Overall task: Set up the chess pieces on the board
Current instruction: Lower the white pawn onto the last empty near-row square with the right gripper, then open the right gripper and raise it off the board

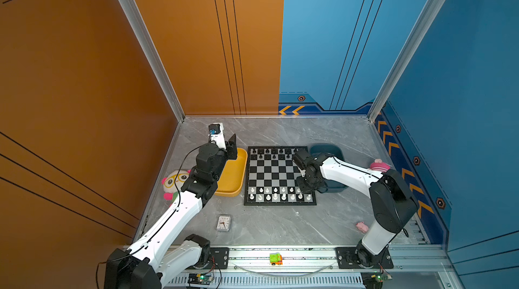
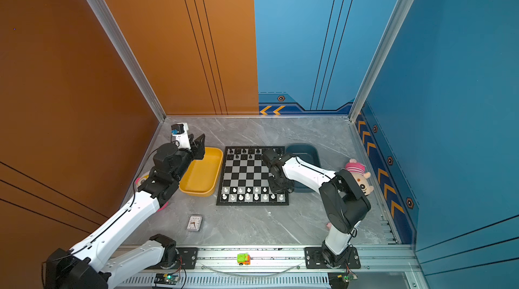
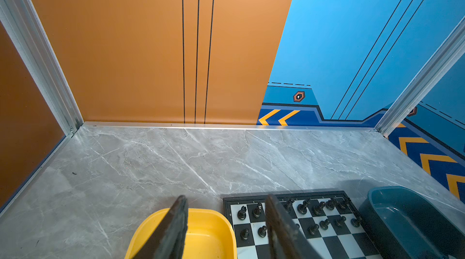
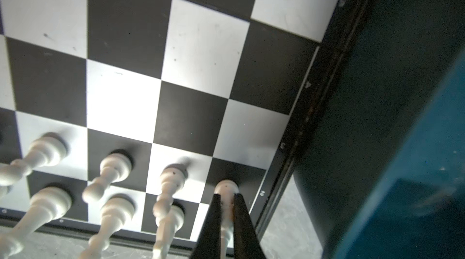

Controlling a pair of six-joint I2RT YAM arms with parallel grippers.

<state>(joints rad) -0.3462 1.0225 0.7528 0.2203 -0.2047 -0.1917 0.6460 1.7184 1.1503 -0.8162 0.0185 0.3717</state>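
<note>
Apparently the step is seating a white pawn (image 4: 226,186), now on the board's (image 1: 273,171) edge square with the right claw (image 4: 226,196) clamped on its stem; next, release and rise straight, sparing neighbours (image 4: 173,177); left claw (image 3: 226,197) gapes empty over the tray (image 1: 234,178).

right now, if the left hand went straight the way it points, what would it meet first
Likely the orange wall: the left hand points over bare table with nothing between, though its tilt is hard to judge.

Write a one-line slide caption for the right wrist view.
Right gripper shut on a white piece standing on a dark square at the board edge.
</note>
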